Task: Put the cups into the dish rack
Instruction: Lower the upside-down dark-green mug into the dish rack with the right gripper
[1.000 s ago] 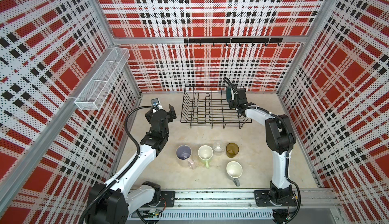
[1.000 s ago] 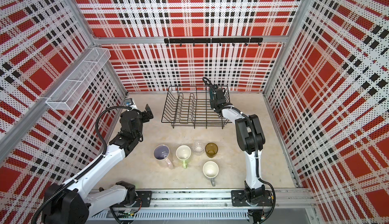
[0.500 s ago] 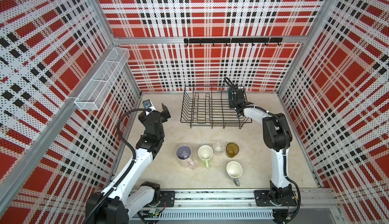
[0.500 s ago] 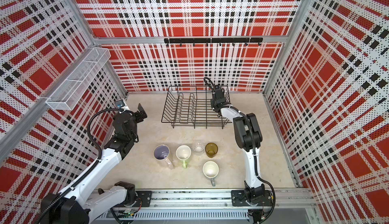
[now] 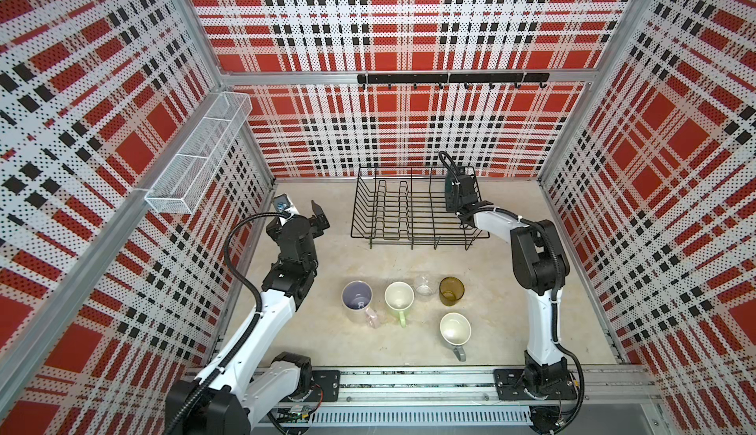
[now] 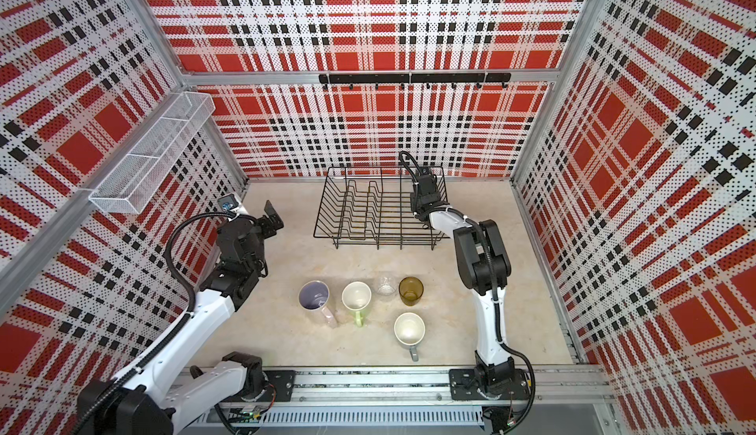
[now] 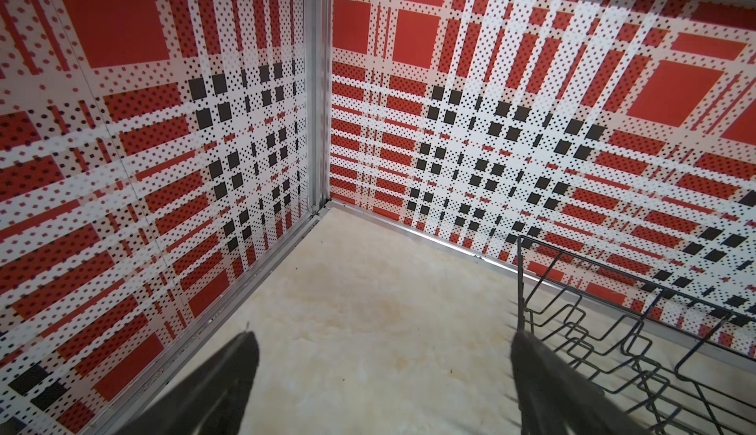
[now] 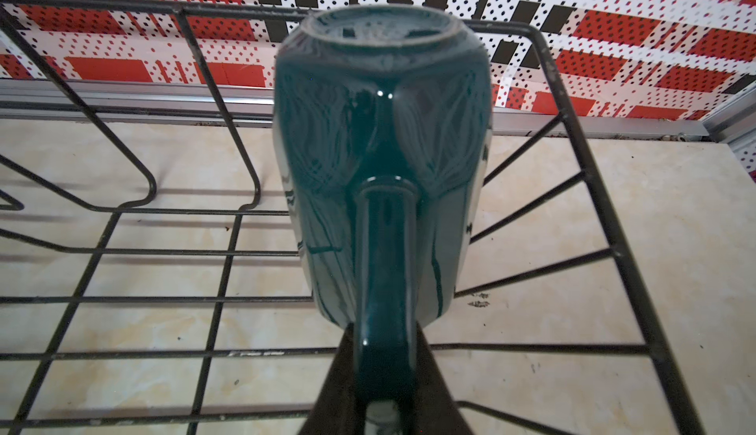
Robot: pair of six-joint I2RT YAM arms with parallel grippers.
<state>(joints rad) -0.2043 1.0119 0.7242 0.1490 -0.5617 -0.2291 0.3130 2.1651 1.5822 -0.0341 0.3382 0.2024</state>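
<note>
My right gripper is shut on the handle of the dark teal mug. The mug hangs upside down inside the right end of the black wire dish rack, near its back rail. In both top views that gripper covers most of the mug. My left gripper is open and empty, left of the rack, facing the back left corner. On the floor in front stand a pale pink mug, a light green mug, a clear glass, an amber tumbler and a grey mug.
A long white mesh basket hangs on the left wall above my left arm. A black hook rail runs along the back wall. Plaid walls close in three sides, and the arms' base rail runs along the front.
My left arm has swung back to the left, away from the rack, with its gripper still open. The right gripper has stayed in the rack with the teal mug.
</note>
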